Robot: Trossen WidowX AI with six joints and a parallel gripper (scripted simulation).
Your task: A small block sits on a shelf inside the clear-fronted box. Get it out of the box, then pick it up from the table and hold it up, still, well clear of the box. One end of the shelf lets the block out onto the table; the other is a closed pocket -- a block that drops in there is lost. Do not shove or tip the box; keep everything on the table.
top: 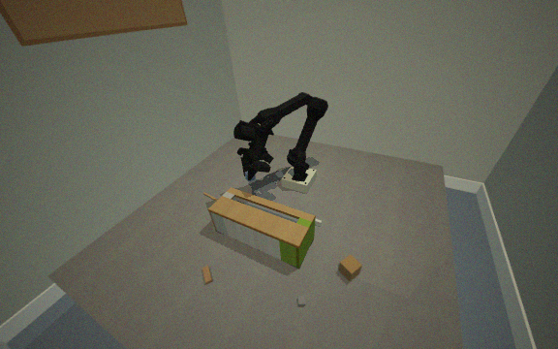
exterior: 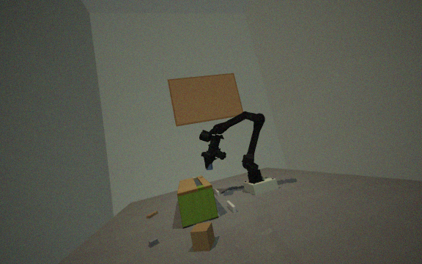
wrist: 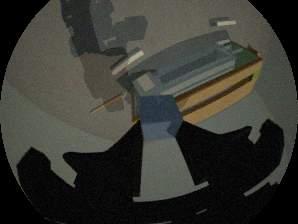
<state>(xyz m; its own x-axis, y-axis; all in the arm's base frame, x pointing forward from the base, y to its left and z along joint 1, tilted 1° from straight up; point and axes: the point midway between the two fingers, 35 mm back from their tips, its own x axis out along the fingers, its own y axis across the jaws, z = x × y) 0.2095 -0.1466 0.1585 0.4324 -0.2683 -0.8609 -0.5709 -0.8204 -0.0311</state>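
My gripper (top: 250, 177) (exterior: 209, 167) (wrist: 156, 121) is shut on a small blue block (exterior: 209, 167) (wrist: 160, 111). The block shows between the fingertips in the wrist view; only a bit of it shows in the top and exterior views. The gripper holds it in the air, above the height of the box top, on the arm base's side of the box. The box (top: 255, 213) (exterior: 198, 207) (wrist: 220, 102) stands upright on the table, with a wooden top that has a long slot and a green end. A gap shows between block and box in the top and exterior views.
A wooden cube (top: 350, 267) (exterior: 202, 237) stands off the green end. A small wooden piece (top: 206, 274) (exterior: 152, 214) and a small grey piece (top: 301, 301) (exterior: 154, 243) lie in front. A thin wooden stick (wrist: 107, 103) and white bars (wrist: 128, 62) (exterior: 231, 206) lie near the box.
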